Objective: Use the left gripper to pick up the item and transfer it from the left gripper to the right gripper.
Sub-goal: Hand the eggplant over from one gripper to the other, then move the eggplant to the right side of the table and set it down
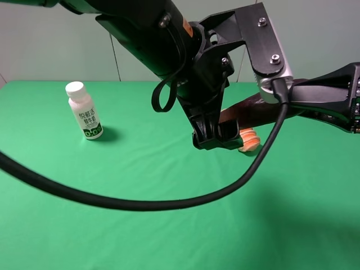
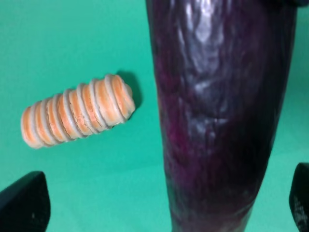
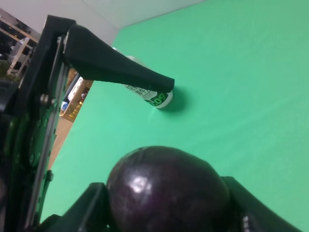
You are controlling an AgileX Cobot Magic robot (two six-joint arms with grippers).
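Note:
The item, a dark purple eggplant (image 1: 247,112), hangs level in the air above the green table (image 1: 169,236). In the right wrist view its rounded end (image 3: 166,191) sits clamped between the dark fingers (image 3: 89,210) of my right gripper (image 3: 169,212), which reaches in from the right in the high view (image 1: 304,95). My left gripper (image 1: 216,140) points down around the eggplant. In the left wrist view the eggplant (image 2: 217,121) passes between the fingertips (image 2: 24,203) of my left gripper (image 2: 164,203), which stand wide apart and do not touch it.
An orange ridged loaf (image 1: 250,140) lies on the table under the grippers and shows in the left wrist view (image 2: 77,111). A white bottle with a green label (image 1: 84,111) stands at the back left. The left arm's thick black cable (image 1: 140,202) loops low over the table.

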